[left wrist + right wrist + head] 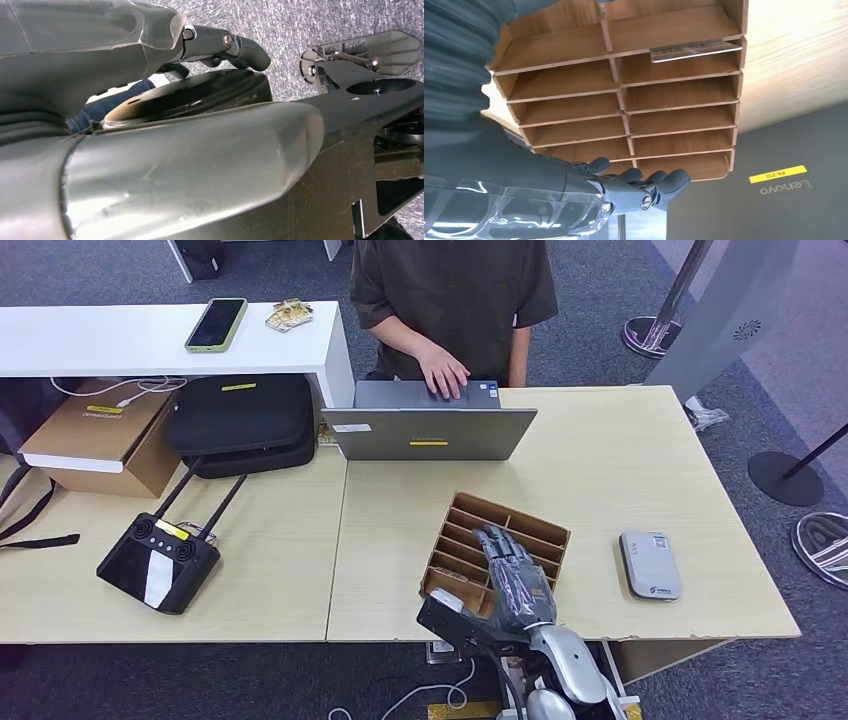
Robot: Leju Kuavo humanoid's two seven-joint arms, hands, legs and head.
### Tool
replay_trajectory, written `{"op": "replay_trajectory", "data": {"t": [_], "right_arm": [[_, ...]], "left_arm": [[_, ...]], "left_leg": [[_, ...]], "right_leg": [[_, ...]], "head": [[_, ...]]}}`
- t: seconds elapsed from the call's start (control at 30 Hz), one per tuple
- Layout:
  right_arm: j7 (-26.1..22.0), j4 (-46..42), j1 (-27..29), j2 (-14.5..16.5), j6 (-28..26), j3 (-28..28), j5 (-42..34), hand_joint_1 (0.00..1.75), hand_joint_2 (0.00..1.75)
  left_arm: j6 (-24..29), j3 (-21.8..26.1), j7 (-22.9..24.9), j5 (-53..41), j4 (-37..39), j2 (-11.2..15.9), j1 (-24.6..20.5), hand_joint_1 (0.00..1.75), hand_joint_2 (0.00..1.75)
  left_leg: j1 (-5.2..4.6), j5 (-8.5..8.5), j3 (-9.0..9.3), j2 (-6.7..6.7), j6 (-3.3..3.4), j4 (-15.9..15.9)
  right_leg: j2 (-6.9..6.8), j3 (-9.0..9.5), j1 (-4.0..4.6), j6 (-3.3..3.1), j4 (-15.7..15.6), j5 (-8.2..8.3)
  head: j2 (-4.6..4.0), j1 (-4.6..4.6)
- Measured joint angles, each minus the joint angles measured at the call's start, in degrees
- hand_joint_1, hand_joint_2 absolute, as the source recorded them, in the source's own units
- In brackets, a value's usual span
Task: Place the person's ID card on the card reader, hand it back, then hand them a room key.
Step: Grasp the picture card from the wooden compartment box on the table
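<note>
Room: you are looking down at grey carpet and a pale wooden desk (pixel 620 470), with a white counter (pixel 120 340) at its far left.
Person: a person in a dark shirt (pixel 455 285) stands across the desk from you, one hand (pixel 443 373) resting on an open grey laptop (pixel 430 420).
Wooden rack: a brown wooden tray of narrow slots (pixel 510 540) sits near the desk's front edge, in front of the laptop.
Room key: in your right wrist view a flat silvery card (pixel 696 50) lies in one slot of that rack, near its end.
Card reader: a small grey rounded box (pixel 650 564) lies flat on the desk, to the right of the rack and apart from it.
ID card: you cannot tell where it is.
Right hand: your right hand (pixel 512 570) reaches over the rack, fingers stretched forward and close together, holding nothing; the fingertips (pixel 659 182) lie just short of the rack's far edge.
Left hand: your left hand (pixel 150 90) hangs above the carpet with its fingers (pixel 235 47) curled inward and nothing in them.
Left side: a black remote controller with two antennas (pixel 160 560), a black soft case (pixel 240 420) and a cardboard box (pixel 100 435) rest there; a phone in a green case (pixel 216 323) lies on the counter.
</note>
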Motion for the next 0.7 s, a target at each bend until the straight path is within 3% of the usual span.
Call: {"op": "replay_trajectory", "data": {"t": [0.7], "right_arm": [[0.3, 5.0, -0.7, 3.2, -4.0, -1.1, 3.0, 0.00, 1.75]], "left_arm": [[0.0, 0.6, 0.9, 0.0, 0.0, 0.1, -0.2, 0.00, 0.00]], "left_leg": [[0.00, 0.00, 0.00, 0.01, 0.00, 0.0]], "right_leg": [[0.01, -0.01, 0.00, 0.00, 0.0, 0.00]], "head": [[0.00, 0.01]]}}
